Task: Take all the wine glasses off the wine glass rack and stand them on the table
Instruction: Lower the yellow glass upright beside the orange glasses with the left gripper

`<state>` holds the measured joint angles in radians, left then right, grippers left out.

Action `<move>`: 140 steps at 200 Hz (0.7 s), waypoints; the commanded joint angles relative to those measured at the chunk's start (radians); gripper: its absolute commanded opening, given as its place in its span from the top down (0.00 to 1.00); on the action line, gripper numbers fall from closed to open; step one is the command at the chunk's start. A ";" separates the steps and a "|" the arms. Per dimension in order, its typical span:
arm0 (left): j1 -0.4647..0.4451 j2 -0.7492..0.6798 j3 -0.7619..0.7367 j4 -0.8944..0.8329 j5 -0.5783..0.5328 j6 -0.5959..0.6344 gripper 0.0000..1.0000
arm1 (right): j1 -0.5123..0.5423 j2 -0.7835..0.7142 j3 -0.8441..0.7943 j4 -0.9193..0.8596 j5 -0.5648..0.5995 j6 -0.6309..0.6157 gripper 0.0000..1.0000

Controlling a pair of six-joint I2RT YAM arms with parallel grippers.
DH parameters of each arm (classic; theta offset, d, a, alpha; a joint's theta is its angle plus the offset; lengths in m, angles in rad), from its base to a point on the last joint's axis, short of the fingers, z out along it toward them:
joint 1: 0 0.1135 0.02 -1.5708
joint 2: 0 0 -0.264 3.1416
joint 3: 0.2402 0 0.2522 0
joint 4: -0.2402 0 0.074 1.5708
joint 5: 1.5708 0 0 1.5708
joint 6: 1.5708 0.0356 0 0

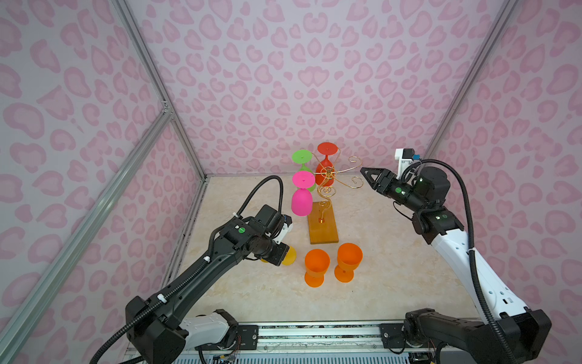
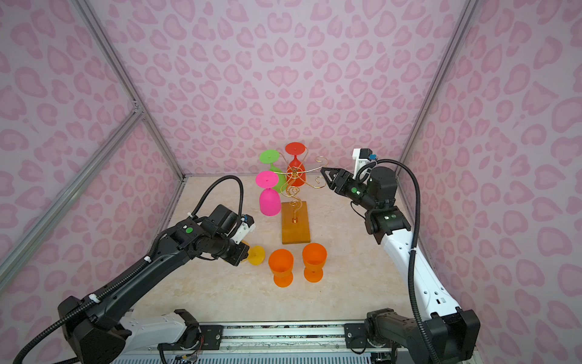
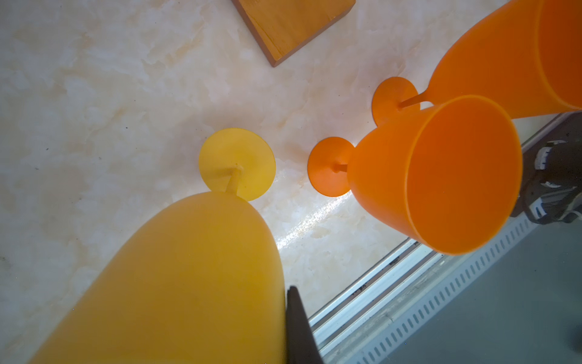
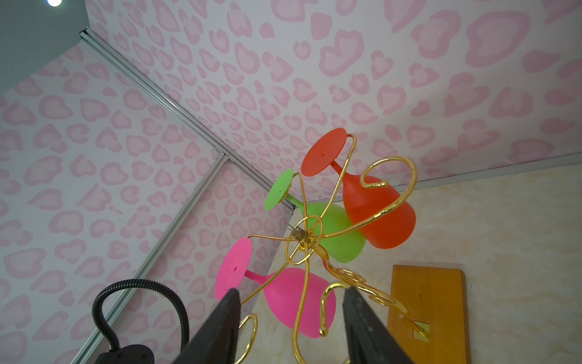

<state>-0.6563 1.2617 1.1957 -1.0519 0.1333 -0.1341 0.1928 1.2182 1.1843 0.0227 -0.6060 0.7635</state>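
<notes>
rack point(image 1: 323, 225): mid-table, wood base with gold wire arms; the arms toward the right gripper are bare.
hanging: pink glass point(image 1: 301, 201), green glass point(image 1: 302, 156) and red glass point(image 1: 327, 148), upside down with feet over the wire.
yellow glass point(image 3: 189, 277): off the rack, left of the base, foot down at the table; contact unclear.
left gripper point(image 1: 278, 256): clamped tight, seemingly on the yellow bowl wall, with one finger point(image 3: 297, 327) outside it.
right gripper point(image 1: 365, 176): half wide, empty, just beside the bare arms.
orange glasses point(image 1: 316, 266): two, upright, in front of the base.
handling: looks like matte plastic, so probably light, stiff, slightly slick and not fragile. Grip the bowl or stem. Slide a hung foot out along the wire; the rack may tip.
</notes>
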 commanded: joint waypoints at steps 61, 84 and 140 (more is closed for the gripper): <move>-0.056 0.119 0.035 -0.074 -0.060 -0.030 0.98 | -0.020 -0.015 -0.026 0.001 0.008 -0.001 0.47; -0.067 0.144 0.040 -0.076 -0.060 -0.032 0.98 | -0.028 -0.022 -0.033 -0.006 0.014 0.002 0.48; -0.077 0.191 0.057 -0.086 -0.060 -0.031 0.90 | -0.038 -0.023 -0.044 -0.003 0.012 0.008 0.48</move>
<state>-0.7315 1.4361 1.2404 -1.1206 0.0792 -0.1577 0.1585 1.1965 1.1484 0.0051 -0.5991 0.7677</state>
